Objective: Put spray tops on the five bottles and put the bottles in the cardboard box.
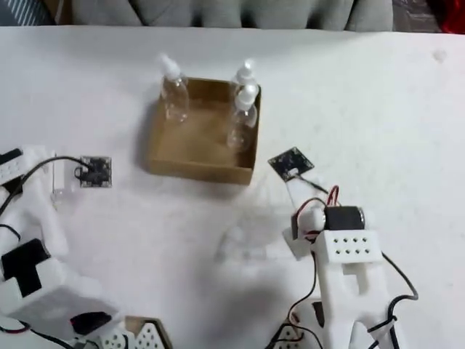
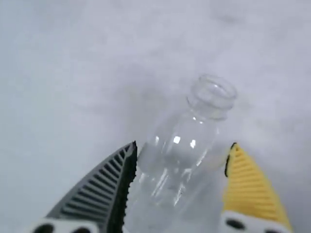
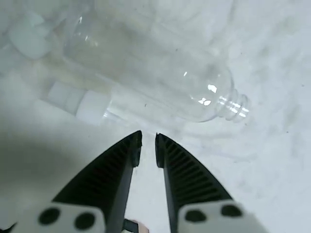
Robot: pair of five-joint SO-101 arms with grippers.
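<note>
Three of five bottles stand finished in the cardboard box (image 1: 200,171), each clear, upright and wearing a white spray top: one (image 1: 174,94) at the box's far-left corner, two (image 1: 244,75) (image 1: 242,122) along its right wall. Two remain outside the box, both without tops. The left gripper (image 2: 183,146) has its grey and yellow jaws spread wide and open around a bare bottle (image 2: 194,128), not yet gripping it; the high view puts that arm well apart from the box, off its left side. The bottle is clear plastic, its threaded neck open and pointing away from the jaws. The right gripper (image 3: 148,138), on the near side of the box toward the right, hovers with its black jaws almost together, holding nothing. Just ahead of them a second bare bottle (image 3: 160,80) lies on its side on the white table (image 1: 378,109), a loose spray top (image 3: 82,104) beside it. Still to do, by this evidence: fit two tops and box both bottles.
</note>
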